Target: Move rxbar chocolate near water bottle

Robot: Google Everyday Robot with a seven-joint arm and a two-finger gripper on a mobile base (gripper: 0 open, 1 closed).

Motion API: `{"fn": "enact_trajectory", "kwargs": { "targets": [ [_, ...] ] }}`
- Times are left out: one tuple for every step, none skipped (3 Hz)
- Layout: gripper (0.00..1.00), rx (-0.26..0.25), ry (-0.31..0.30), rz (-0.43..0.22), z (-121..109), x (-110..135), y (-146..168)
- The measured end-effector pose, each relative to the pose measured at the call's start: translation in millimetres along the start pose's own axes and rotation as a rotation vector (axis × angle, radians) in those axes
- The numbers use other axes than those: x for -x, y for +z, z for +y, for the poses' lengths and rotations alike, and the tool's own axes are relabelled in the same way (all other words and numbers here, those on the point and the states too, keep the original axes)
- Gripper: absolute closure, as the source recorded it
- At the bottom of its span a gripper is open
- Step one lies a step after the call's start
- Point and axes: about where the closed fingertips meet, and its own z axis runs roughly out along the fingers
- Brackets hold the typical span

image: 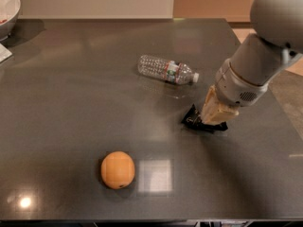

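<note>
The rxbar chocolate (191, 120), a black wrapped bar, sits at the table surface right of centre, partly hidden under my gripper. My gripper (214, 116) comes down from the right and is shut on the bar, its tan fingers (218, 110) covering the bar's right part. The water bottle (166, 71) lies on its side above and left of the bar, its white cap pointing right toward the gripper. A short gap separates the bar from the bottle's cap.
An orange (117, 170) sits near the front of the dark table (71, 98). A white bowl (7, 8) is at the far left corner, with a white flat item (4, 54) below it. The table's right edge runs close behind my arm.
</note>
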Motion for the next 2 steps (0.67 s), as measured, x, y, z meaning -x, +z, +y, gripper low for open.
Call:
{"fn": "enact_trajectory", "kwargs": {
  "targets": [
    [1.00,-0.017,0.010,0.006,-27.9,7.9,1.9],
    [1.00,-0.041,0.016,0.014,-52.0,12.4,6.3]
  ]
}}
